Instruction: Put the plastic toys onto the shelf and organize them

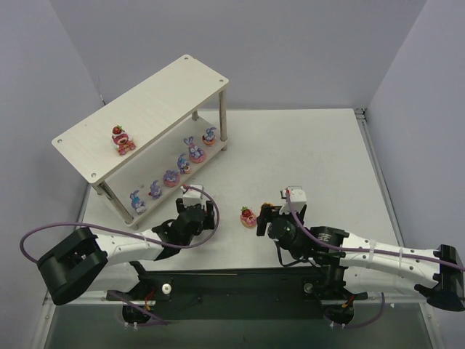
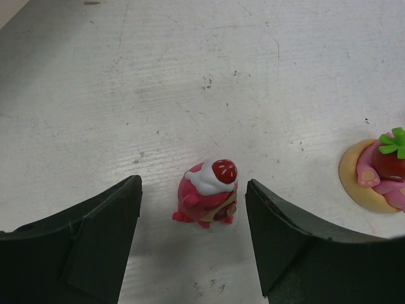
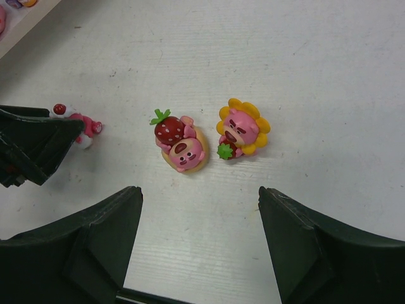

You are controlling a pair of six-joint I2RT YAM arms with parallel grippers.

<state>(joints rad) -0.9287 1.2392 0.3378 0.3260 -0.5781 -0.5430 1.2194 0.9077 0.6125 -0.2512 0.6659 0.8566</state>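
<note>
L gripper (image 2: 193, 185) spread wide, jaws flanking red bear (image 2: 209, 196) — not touching; R gripper (image 3: 199, 191) spread wide too.

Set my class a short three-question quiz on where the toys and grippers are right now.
1. True or false: the left gripper is shut on the small red bear.
2. How many toys stand on the shelf's top board? A) none B) one C) three
3. In the right wrist view, what lies just left of the flower figure?
Key: 1. False: it is open, and the bear stands free on the table. 2. B, one strawberry bear. 3. A bear lying on a yellow base, with a strawberry.
</note>
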